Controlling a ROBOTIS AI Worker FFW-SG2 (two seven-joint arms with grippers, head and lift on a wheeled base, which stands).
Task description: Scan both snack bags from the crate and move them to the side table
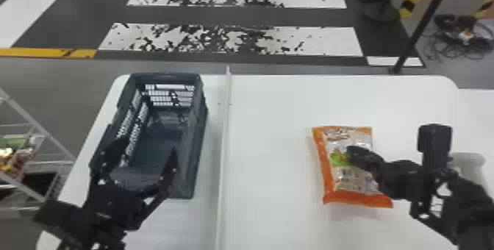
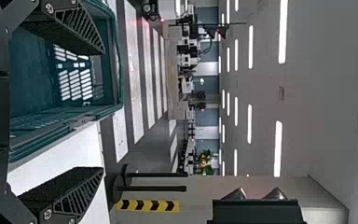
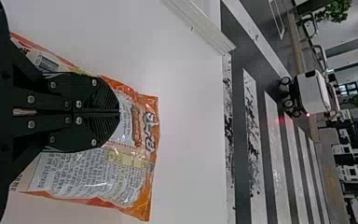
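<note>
My right gripper (image 1: 353, 153) is over the middle of an orange-and-white snack bag (image 1: 327, 174) on the right half of the table. In the right wrist view the fingers of that gripper (image 3: 119, 113) are pressed together above the printed face of the bag (image 3: 91, 175); no part of it is pinched between them. My left gripper (image 1: 146, 149) stands open above the near end of the dark crate (image 1: 200, 135), whose visible floor is bare. In the left wrist view, the crate (image 2: 114, 60) lies beyond the spread fingers of my left gripper (image 2: 103, 111).
A raised white strip (image 1: 225, 131) divides the table. On the right arm is a black boxy part (image 1: 435, 139), with a pale rounded object (image 1: 470, 163) behind it. At the far left is a wire rack (image 1: 40, 163) holding colourful packages.
</note>
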